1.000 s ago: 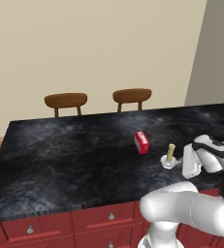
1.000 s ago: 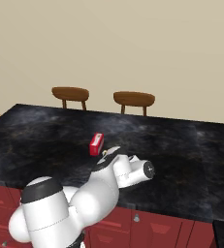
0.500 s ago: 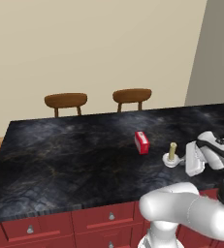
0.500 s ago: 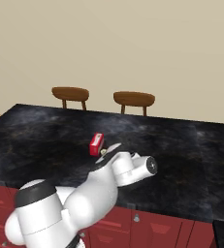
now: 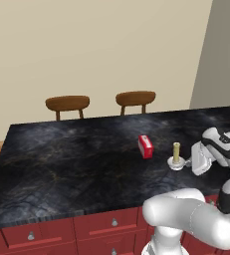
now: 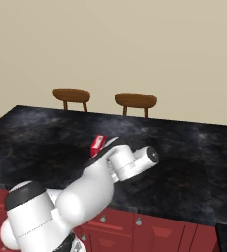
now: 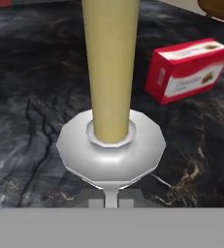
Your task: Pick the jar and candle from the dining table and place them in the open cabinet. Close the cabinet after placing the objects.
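The candle [image 5: 176,151] is a short pale yellow stick standing upright in a small white saucer holder [image 5: 175,164], held above the dining table [image 5: 61,159], near its right front. In the hand view the candle [image 7: 110,68] rises straight ahead. The saucer's small handle runs down between the fingertips [image 7: 93,199]. My gripper [image 5: 188,162] reaches in from the right, level with the saucer, and is shut on that handle [image 7: 111,193]. The jar and the cabinet are out of view.
A small red box [image 5: 145,146] lies on the black stone top just left of the candle, and it also shows in the hand view [image 7: 188,68]. Two wooden chairs [image 5: 67,103] [image 5: 135,97] stand behind the table against the beige wall. Red drawer fronts [image 5: 101,226] line the near side.
My hand has turned and drawn slightly to the right. The candle in its saucer has shifted a little with it. The red box has not moved.
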### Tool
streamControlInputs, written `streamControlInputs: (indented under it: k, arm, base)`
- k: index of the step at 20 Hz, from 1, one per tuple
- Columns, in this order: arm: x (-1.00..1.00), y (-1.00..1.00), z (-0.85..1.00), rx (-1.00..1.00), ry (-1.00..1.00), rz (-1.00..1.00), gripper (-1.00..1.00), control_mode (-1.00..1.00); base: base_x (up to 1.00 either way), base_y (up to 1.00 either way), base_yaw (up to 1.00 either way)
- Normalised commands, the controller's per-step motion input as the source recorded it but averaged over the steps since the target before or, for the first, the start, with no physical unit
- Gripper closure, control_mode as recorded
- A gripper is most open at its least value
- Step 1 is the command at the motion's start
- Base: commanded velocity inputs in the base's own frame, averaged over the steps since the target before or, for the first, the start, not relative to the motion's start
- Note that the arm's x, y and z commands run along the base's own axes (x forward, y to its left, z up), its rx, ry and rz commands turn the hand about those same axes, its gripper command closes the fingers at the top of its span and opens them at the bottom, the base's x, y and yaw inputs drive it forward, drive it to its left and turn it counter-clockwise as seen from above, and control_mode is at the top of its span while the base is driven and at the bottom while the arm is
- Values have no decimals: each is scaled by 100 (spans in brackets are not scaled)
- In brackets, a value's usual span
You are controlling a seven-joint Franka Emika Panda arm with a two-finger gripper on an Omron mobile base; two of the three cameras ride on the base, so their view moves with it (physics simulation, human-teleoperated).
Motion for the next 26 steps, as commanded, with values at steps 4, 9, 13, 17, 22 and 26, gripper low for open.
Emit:
streamControlInputs:
  k: [4, 9, 13, 17, 22, 26]
  arm:
    - [-22, 20, 19, 0, 6, 1, 100, -100]
    - [-19, 29, 11, 0, -1, 10, 100, -100]
    - [-13, 26, 8, 0, -5, 14, 100, -100]
    - [0, 28, 7, 0, -3, 15, 100, -100]
    - [-1, 30, 7, 3, 0, 12, 100, -100]
    - [-21, 15, 3, 8, -11, 5, 100, -100]
  base:
    - [0, 0, 0]
    - [0, 0, 0]
    - [0, 0, 0]
    - [0, 0, 0]
    - [0, 0, 0]
    - [0, 0, 0]
